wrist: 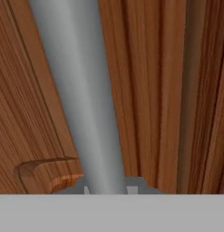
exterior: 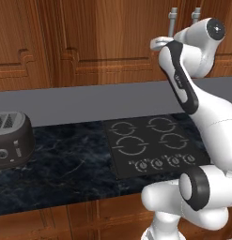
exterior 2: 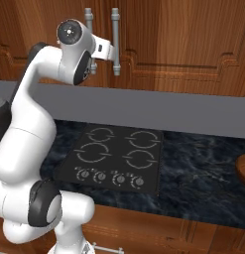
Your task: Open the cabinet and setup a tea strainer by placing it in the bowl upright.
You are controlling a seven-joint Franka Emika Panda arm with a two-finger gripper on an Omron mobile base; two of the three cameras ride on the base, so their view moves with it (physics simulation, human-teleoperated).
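Observation:
The cabinet (exterior 2: 149, 30) of reddish-brown wood hangs above the counter with both doors closed. Its two grey bar handles (exterior 2: 115, 42) stand side by side at the seam. My gripper (exterior 2: 113, 53) is raised to the left-hand bar. In the hand view that bar (wrist: 81, 90) runs between my fingertips (wrist: 131, 189), which press against its sides, so my gripper (wrist: 109, 189) is shut on it. The handle tops (exterior: 173, 18) rise behind my wrist in the left base view. The tea strainer is hidden, and no bowl is clearly visible.
A black four-burner cooktop (exterior: 150, 145) with a row of knobs lies in the dark marble counter (exterior: 75, 164) below my arm. A dark toaster (exterior: 11, 138) stands at the left. A brown rounded object (exterior 2: 243, 171) pokes in at the right edge.

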